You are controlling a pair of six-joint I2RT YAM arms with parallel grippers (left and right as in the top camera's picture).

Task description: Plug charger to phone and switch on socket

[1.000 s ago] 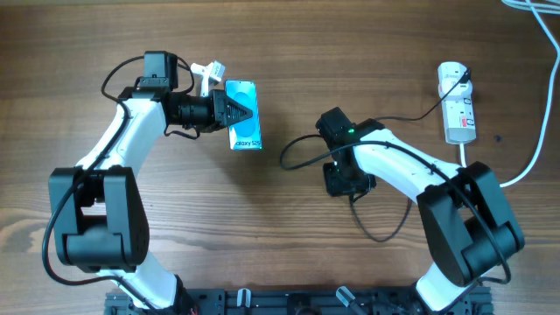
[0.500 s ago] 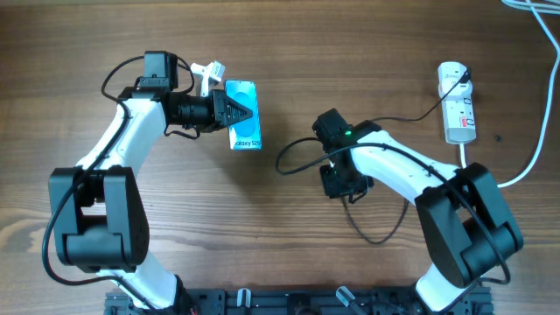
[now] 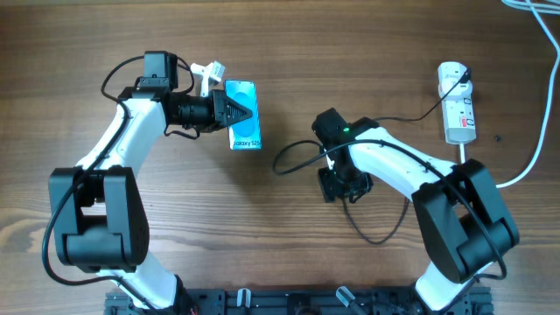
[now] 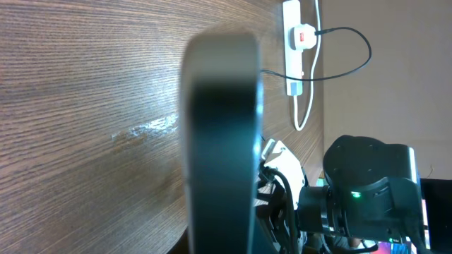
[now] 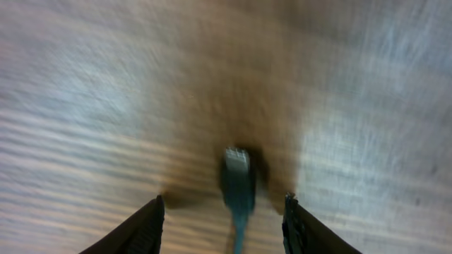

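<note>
The phone [image 3: 247, 122] with its teal screen is held up above the table. My left gripper [image 3: 234, 111] is shut on its left edge. In the left wrist view the phone [image 4: 222, 141] is a dark edge-on slab. The charger, a thin black cable [image 3: 293, 151], runs from the socket [image 3: 458, 103] and loops across the middle. My right gripper [image 3: 338, 184] points down at the table, open. In the right wrist view its fingers [image 5: 223, 201] straddle the cable's plug tip [image 5: 239, 176] without touching it. The socket also shows in the left wrist view [image 4: 299, 39].
A small white part is mounted on my left gripper. A thick white cable [image 3: 535, 153] curves along the right edge. The black cable makes a second loop [image 3: 376, 234] in front of the right arm.
My right gripper has shifted a little to the left, and the cable loop beside it has moved left with it. The left arm and the phone have not moved.
</note>
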